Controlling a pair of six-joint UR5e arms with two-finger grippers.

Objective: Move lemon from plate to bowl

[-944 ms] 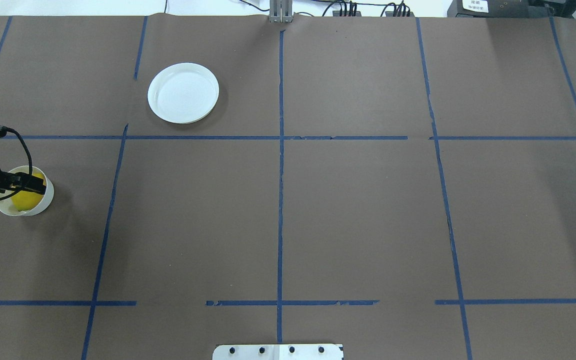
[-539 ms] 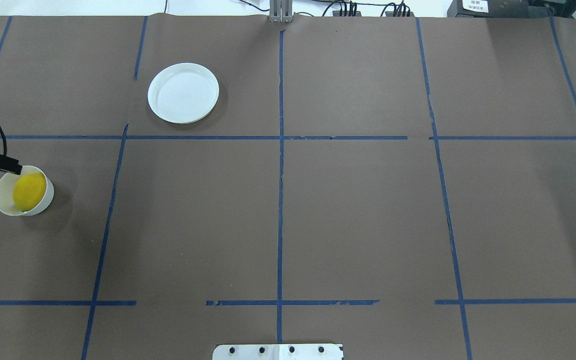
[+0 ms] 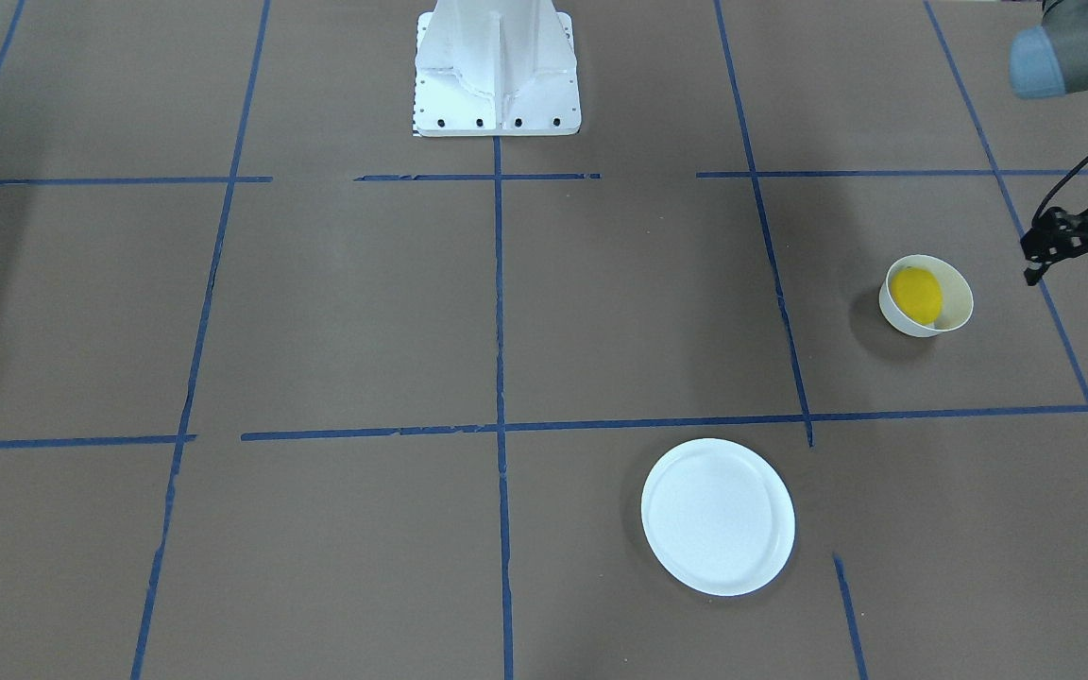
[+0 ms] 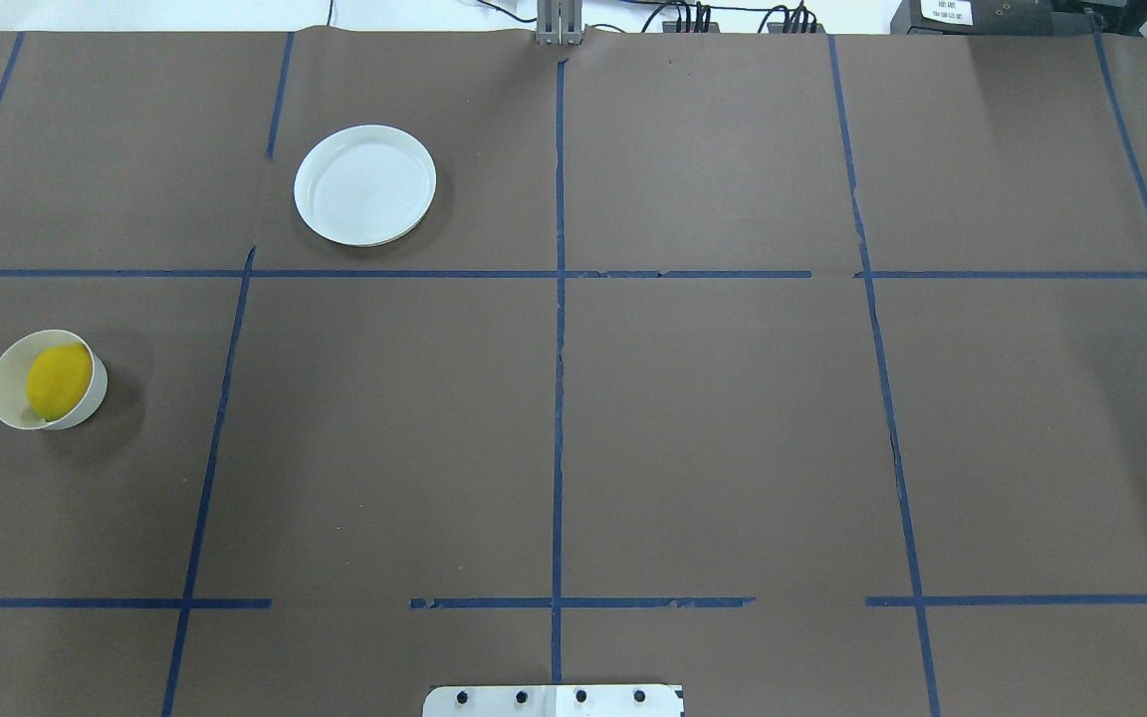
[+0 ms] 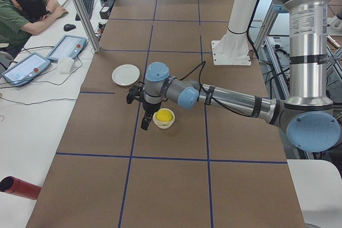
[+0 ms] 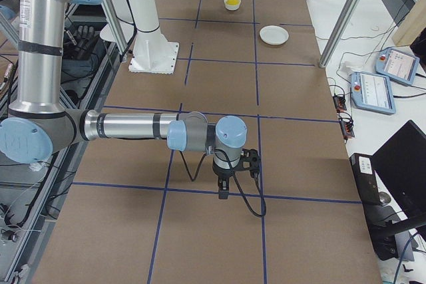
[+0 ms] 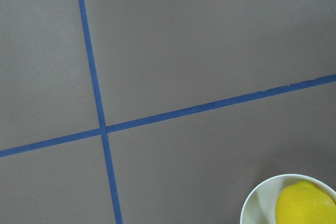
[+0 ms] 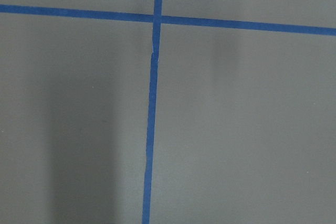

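Observation:
The yellow lemon (image 4: 59, 381) lies inside the small white bowl (image 4: 4, 393) at the table's left side. It also shows in the front-facing view (image 3: 916, 295) and in the left wrist view (image 7: 307, 203). The flat white plate (image 4: 365, 184) stands bare further back. My left gripper (image 3: 1078, 274) is open and holds nothing. It hangs beside the bowl (image 3: 958, 304), apart from it, on the outer side. My right gripper (image 6: 223, 191) shows only in the exterior right view, low over bare table, and I cannot tell whether it is open or shut.
Blue tape lines cross the brown table cover. The white robot base (image 3: 497, 66) stands at the middle of the near edge. In the exterior left view a person (image 5: 26, 9) and tablets (image 5: 67, 46) are at a side desk, and a red cylinder (image 5: 16, 187) lies there.
My left gripper has moved off the bowl to the left and out of the overhead view. The lemon stays in the bowl.

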